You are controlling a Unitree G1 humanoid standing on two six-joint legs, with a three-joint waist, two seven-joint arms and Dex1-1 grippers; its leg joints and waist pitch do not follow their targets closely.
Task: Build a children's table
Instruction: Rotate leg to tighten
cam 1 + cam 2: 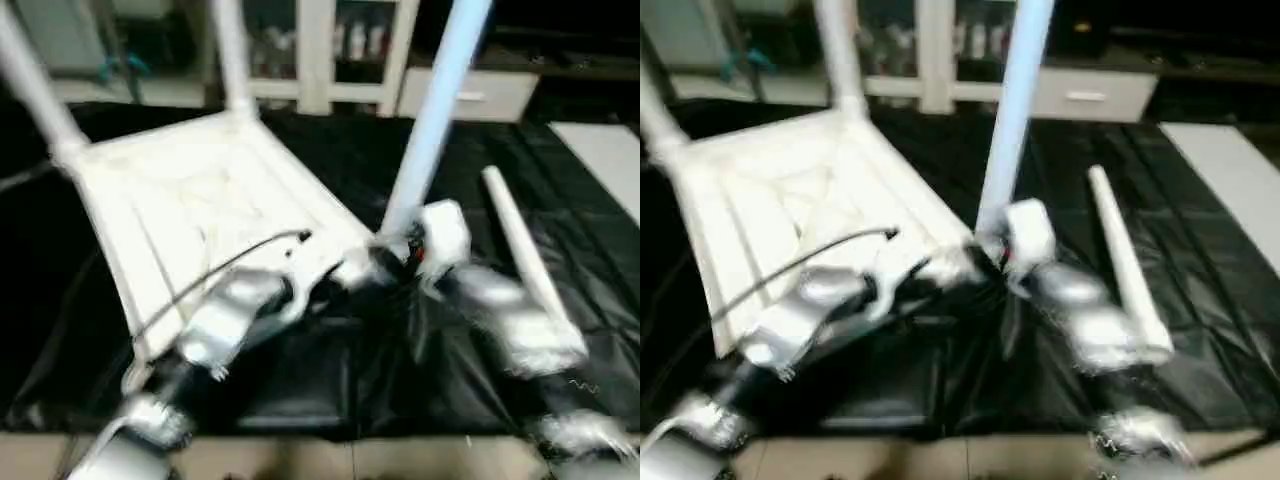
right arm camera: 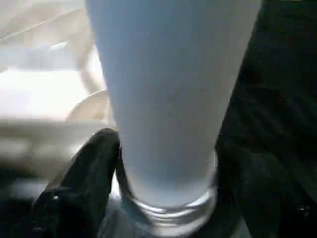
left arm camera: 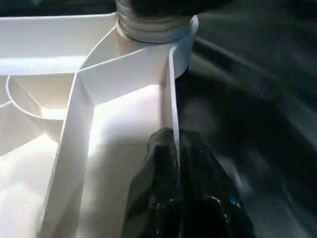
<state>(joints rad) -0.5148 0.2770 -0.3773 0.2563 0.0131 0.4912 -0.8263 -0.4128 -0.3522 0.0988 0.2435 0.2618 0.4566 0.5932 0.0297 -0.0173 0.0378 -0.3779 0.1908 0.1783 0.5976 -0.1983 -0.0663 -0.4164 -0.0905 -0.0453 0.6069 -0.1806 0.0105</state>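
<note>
White plastic square tabletop (image 1: 200,210) with an X-ribbed underside is seen upside down on the worktop's black sheet (image 1: 330,380), tilted, with 3 long white tube legs standing in its corner sockets. The nearest leg (image 1: 432,120) is gripped near its base by the right claw (image 2: 163,163), fingers on either side. A 4th white tube leg (image 1: 525,262) lies loose just beside the right forearm. The left claw (image 3: 174,163) is closed on the tabletop's thin rim wall.

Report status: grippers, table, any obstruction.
Left gripper shut on tabletop rim. Right gripper shut on third leg, base at the near corner socket. Fourth leg loose on black sheet. Nothing in the way.
</note>
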